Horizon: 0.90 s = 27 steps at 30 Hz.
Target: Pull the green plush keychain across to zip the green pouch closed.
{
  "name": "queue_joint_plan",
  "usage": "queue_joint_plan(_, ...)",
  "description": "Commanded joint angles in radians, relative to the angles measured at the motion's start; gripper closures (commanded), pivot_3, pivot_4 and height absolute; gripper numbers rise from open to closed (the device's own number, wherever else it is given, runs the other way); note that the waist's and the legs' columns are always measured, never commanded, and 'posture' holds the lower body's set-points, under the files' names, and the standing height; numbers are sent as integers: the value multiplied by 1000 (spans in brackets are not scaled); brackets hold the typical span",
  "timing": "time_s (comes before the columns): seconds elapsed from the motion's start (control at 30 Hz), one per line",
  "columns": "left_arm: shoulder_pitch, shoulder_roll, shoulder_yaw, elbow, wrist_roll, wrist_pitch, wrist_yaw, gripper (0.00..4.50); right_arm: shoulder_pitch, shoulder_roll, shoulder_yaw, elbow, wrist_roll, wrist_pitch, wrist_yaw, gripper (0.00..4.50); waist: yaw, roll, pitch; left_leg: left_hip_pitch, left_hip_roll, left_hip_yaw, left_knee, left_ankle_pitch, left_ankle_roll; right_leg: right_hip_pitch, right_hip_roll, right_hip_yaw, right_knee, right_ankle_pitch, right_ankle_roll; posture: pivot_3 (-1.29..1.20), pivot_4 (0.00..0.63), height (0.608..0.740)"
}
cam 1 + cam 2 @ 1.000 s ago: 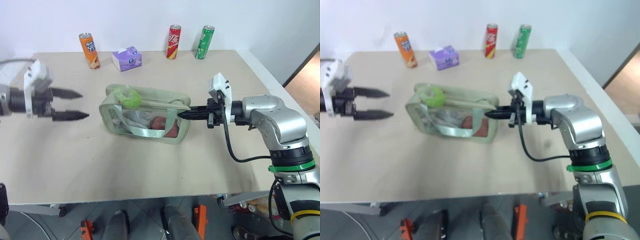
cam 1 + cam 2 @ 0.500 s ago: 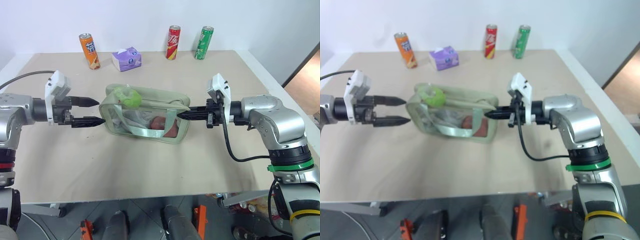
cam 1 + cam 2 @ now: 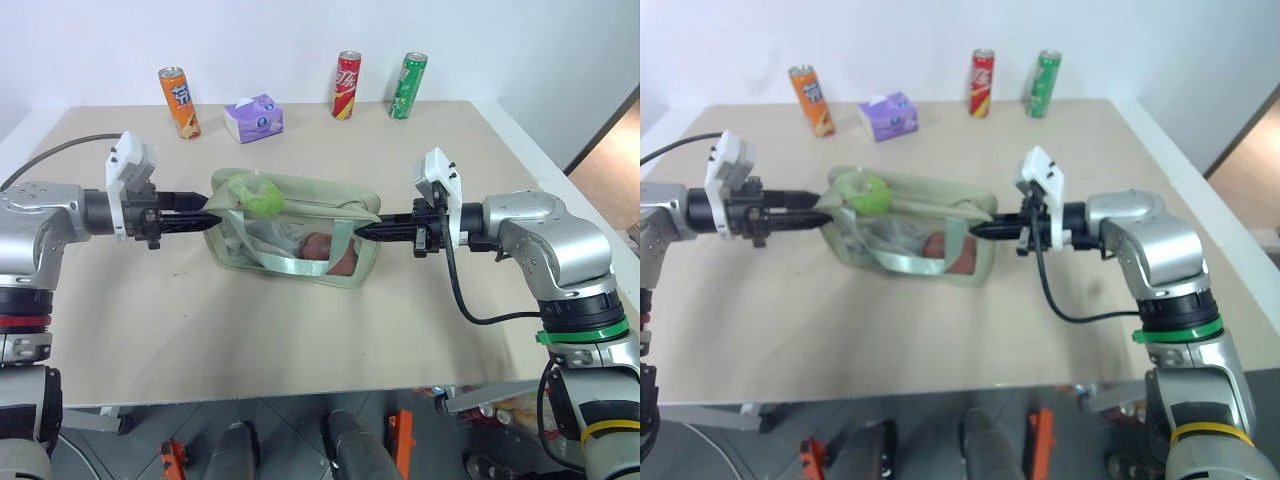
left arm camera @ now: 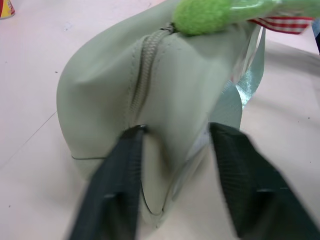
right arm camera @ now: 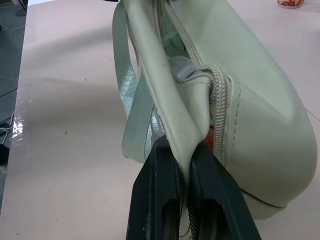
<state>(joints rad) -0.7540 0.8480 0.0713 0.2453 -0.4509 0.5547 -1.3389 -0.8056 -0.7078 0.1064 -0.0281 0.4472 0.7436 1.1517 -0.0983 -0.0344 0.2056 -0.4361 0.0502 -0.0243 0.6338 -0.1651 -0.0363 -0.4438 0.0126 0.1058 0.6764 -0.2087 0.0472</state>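
The right gripper [image 5: 187,175] is pressed together on the fabric at one end of the pouch [image 3: 300,225], pinching a fold just beside the zipper's end. I think it holds there to anchor the bag, so that the pouch does not slide on the table [image 3: 300,340] when the zipper is pulled toward it.

The left gripper [image 4: 175,150] is at the opposite end, with one finger on each side of the rounded end. The fingers touch the fabric or are very close to it, but whether they already squeeze it I cannot tell. It seems placed there to steady that end, or as a start toward the keychain [image 3: 255,193] just above it.

The pouch lies about in the middle of the table, stretched between the two grippers. It is pale sage green and soft, with a clear side panel and a strap hanging along the front; something reddish shows through the panel. The zipper looks open near the right gripper. The keychain is a small, fuzzy, bright lime ring, resting on top of the pouch at the left gripper's end, so the whole pull is not yet done
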Motion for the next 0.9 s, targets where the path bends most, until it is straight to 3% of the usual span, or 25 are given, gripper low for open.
queue_joint_plan(0.03,-25,10,22,-16,-23,4,-6,3899,-16,-12,-29,-37,17,-6,0,4500,0,0,0,0,0,0,0,0,0,0,0,0,0,0,0,0,150,740)
queue_joint_plan(0.1,-23,13,21,-18,-24,8,-10,4434,-16,-13,-29,-37,17,-6,0,4500,0,0,0,0,0,0,0,0,0,0,0,0,0,0,0,0,150,740)
queue_joint_plan(0.57,21,34,10,-48,-14,27,-14,4434,-55,7,-42,35,3,-14,-36,4500,0,0,0,0,0,0,0,0,0,0,0,0,0,-1,-2,0,150,740)
queue_joint_plan(0.6,22,33,8,-48,-12,26,-9,4500,-56,3,-47,30,12,-10,-27,3748,0,0,0,0,0,0,0,0,0,0,0,0,0,-1,-2,0,150,740)
queue_joint_plan(0.7,25,32,8,-52,-15,26,-2,4500,-56,-12,-44,22,10,2,-28,2732,1,0,0,0,0,0,0,0,0,0,0,0,0,-1,-1,0,150,740)
queue_joint_plan(0.87,27,25,5,-55,-17,23,7,4500,-25,-97,-79,-11,44,-5,52,1163,2,0,0,0,0,0,0,0,0,0,0,0,0,-1,-1,0,150,740)
queue_joint_plan(0.9,26,24,4,-54,-16,22,9,4500,-17,-120,-99,-22,69,-6,82,1163,4,0,0,0,0,0,0,0,0,0,0,0,0,-1,-1,0,150,740)
